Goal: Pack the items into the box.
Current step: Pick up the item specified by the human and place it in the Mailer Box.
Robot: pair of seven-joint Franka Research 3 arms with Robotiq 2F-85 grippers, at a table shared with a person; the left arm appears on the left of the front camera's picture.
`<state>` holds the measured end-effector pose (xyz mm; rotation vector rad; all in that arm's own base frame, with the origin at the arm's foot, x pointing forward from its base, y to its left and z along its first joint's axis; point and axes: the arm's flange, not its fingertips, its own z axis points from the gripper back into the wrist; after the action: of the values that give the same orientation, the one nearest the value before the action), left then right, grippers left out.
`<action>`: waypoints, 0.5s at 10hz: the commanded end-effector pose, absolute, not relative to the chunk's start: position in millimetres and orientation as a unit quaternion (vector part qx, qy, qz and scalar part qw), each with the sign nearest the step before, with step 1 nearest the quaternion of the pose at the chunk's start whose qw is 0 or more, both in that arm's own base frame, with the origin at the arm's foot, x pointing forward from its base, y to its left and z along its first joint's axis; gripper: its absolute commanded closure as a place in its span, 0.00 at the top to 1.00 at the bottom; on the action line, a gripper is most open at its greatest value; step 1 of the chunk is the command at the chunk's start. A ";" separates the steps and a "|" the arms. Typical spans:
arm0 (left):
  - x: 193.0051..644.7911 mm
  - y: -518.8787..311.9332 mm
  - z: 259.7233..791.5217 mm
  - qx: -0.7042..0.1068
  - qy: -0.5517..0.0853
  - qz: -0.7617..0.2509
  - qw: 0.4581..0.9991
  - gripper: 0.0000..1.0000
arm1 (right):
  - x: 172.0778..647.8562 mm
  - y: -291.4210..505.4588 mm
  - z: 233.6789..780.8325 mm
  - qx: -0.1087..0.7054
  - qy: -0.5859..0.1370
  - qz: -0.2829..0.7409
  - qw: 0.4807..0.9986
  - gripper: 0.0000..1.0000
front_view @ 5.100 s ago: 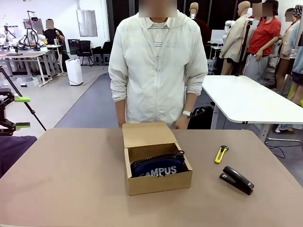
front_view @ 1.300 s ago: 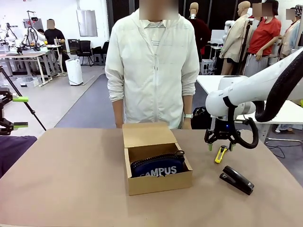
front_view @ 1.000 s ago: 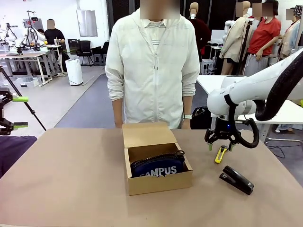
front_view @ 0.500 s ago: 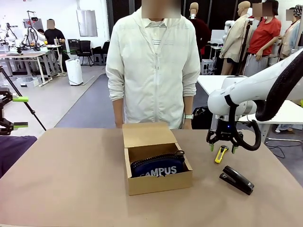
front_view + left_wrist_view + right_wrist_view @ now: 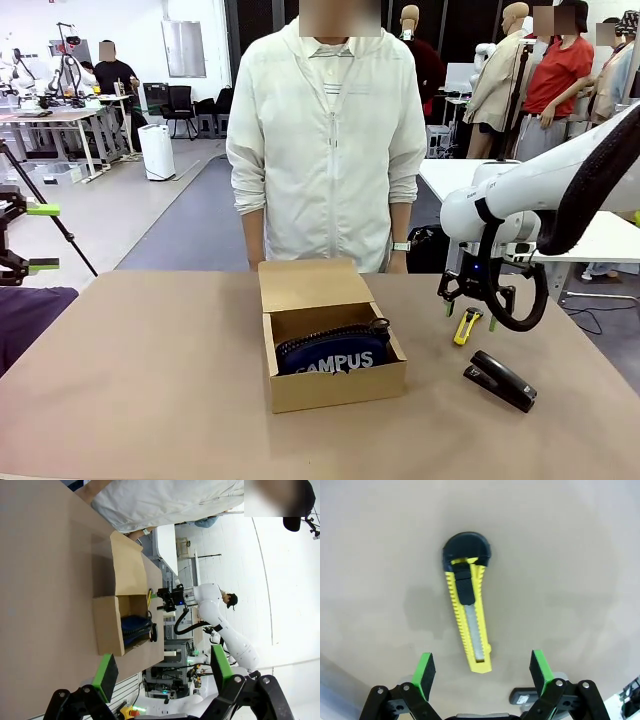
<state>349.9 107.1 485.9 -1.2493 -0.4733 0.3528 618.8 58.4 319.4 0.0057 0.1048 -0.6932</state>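
Judging the yellow-and-black utility knife (image 5: pixel 471 625) light, stiff, slick-sided; lies right of box (image 5: pixel 340 393), on table (image 5: pixel 170 380); I'd grip mid-body, right gripper (image 5: pixel 481 672) and left gripper (image 5: pixel 162 672) fingers apart.

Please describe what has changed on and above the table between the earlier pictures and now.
The right arm has come in from the right side, and its open fingers are now above the table near the yellow knife. Nothing was taken hold of or let go. The knife, the stapler, the open box and the pouch inside it stayed as they were.
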 end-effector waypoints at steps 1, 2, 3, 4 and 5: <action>348.7 109.5 488.4 -0.578 -0.213 0.161 0.771 0.97 | 616.8 63.0 318.4 0.020 0.039 -0.317 0.947 1.00; 348.7 109.5 488.4 -0.578 -0.213 0.161 0.771 0.97 | 618.4 63.1 315.0 0.030 0.031 -0.306 0.951 1.00; 348.7 109.5 488.4 -0.578 -0.213 0.161 0.771 0.97 | 620.7 62.0 310.5 0.023 0.015 -0.294 0.955 1.00; 348.7 109.5 488.4 -0.578 -0.213 0.161 0.771 0.97 | 624.5 60.6 304.3 0.024 0.022 -0.295 0.955 1.00; 348.7 109.5 488.4 -0.578 -0.213 0.161 0.771 0.97 | 627.6 59.5 297.9 0.018 0.022 -0.298 0.954 1.00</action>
<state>349.8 107.1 485.9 -1.2493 -0.4733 0.3527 626.0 62.3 305.9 0.0301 0.0546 -0.6165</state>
